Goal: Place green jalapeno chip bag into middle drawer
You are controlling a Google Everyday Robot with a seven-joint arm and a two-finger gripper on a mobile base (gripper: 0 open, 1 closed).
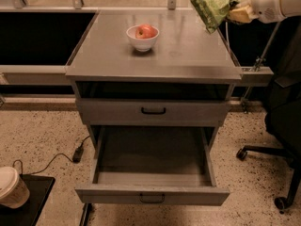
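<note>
The green jalapeno chip bag (212,8) hangs in the air above the back right corner of the cabinet top (188,55). My gripper (234,11) comes in from the upper right edge and is shut on the bag's right end. The middle drawer (153,196) stands pulled out low at the front. Its deep tray is bare, and its small black handle is on the front wall. The bag is well above and behind the drawer, to the right of its middle.
A white bowl with a red apple (142,36) sits on the cabinet top. A closed flat drawer front (153,111) is above the open drawer. A black office chair (282,126) stands at right. A paper cup (11,187) and a floor cable (56,161) are at left.
</note>
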